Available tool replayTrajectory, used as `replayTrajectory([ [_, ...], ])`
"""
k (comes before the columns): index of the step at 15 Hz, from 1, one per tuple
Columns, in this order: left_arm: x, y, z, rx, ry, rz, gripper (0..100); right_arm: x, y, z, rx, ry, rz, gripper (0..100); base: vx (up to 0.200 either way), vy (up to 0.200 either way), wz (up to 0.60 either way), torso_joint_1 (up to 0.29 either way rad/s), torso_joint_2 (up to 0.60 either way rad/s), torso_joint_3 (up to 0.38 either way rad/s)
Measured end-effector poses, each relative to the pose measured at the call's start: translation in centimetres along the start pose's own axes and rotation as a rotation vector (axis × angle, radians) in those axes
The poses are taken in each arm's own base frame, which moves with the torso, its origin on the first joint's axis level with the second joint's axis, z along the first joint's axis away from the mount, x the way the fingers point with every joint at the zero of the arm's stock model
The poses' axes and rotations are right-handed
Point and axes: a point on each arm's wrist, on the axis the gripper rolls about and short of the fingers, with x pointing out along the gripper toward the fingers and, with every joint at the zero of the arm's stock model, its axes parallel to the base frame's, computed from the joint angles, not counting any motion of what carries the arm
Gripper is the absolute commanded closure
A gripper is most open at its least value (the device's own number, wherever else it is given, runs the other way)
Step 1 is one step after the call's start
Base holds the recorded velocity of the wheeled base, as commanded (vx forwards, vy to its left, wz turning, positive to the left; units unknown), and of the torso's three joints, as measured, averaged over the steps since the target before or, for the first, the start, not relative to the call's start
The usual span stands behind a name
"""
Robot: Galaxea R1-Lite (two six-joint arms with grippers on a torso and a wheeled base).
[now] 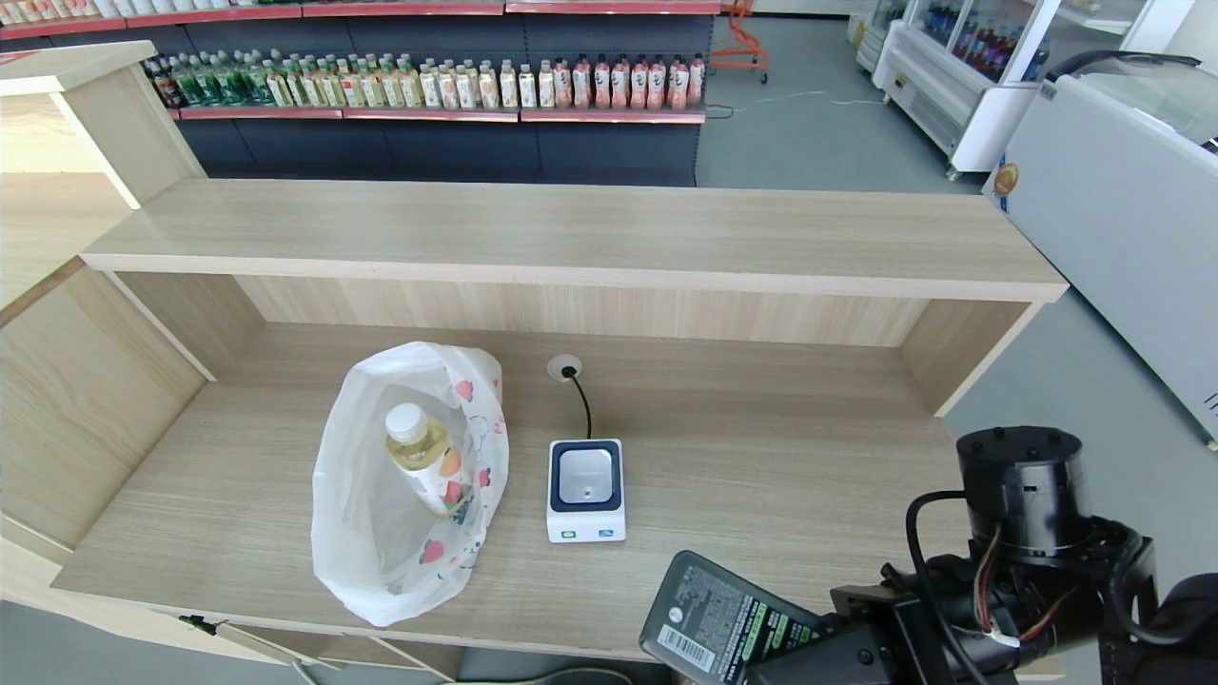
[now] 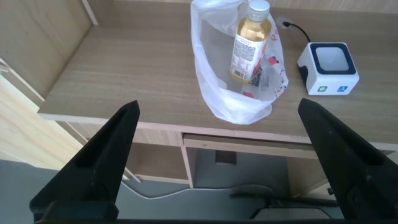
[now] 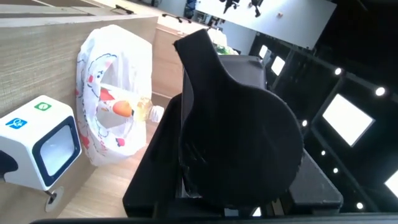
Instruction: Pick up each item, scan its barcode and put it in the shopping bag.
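In the head view the shopping bag [image 1: 381, 533], white plastic with red prints, lies open on the bench [image 1: 761, 447] at 9 o'clock from the scanner [image 1: 586, 490], just beside it but apart; a bottle [image 1: 425, 455] of pale yellow drink with a white cap sits inside the bag, tilted with the cap toward 11 o'clock; the scanner's black cable [image 1: 580, 400] runs off toward 12 o'clock into a round grommet [image 1: 564, 366]. At 5 o'clock from the scanner, by the bench's near edge, the right pincer [image 1: 823, 636] is clenched on a stiff dark box [image 1: 723, 618]; this view shows the box's printed face, with a white barcode patch at the corner nearest the camera and green labels beside it. The right wrist view turns up the other side of the box [image 3: 236, 137], a plain black surface, with the bag [image 3: 112, 68] and the scanner [image 3: 37, 146] beyond it on the bench. The left wrist view gives the left pincer [image 2: 219, 112], released, its two dark fingers [image 2: 118, 155] spread wide off the bench's near side; between them lie the bag [image 2: 239, 102], the bottle's paper label side [image 2: 247, 50], the scanner [image 2: 329, 65] and a drawer front [image 2: 249, 146] under the bench top.
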Motion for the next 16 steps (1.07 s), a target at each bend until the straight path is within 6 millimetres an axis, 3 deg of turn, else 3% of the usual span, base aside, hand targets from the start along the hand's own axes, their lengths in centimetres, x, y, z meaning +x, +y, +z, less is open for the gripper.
replayTrajectory([
  [7, 0.0, 0.0, 0.0, 0.000, 0.000, 0.000, 0, -0.1, -0.2, -0.1, 0.070, 0.006, 0.000, 100, 0.000, 0.000, 0.00, 0.000, 0.00, 0.000],
  [9, 0.0, 0.0, 0.0, 0.000, 0.000, 0.000, 0, -1.6, -1.1, -0.6, 0.241, 0.072, 0.020, 100, 0.000, 0.000, 0.00, 0.000, 0.00, 0.000],
  [12, 0.0, 0.0, 0.0, 0.000, 0.000, 0.000, 0, -6.6, -1.7, -0.9, 0.506, 0.285, 0.092, 100, 0.000, 0.000, 0.00, 0.000, 0.00, 0.000],
  [16, 0.0, 0.0, 0.0, 0.000, 0.000, 0.000, 0, -9.9, -3.3, -0.3, 1.096, 0.471, 0.044, 100, 0.000, 0.000, 0.00, 0.000, 0.00, 0.000],
])
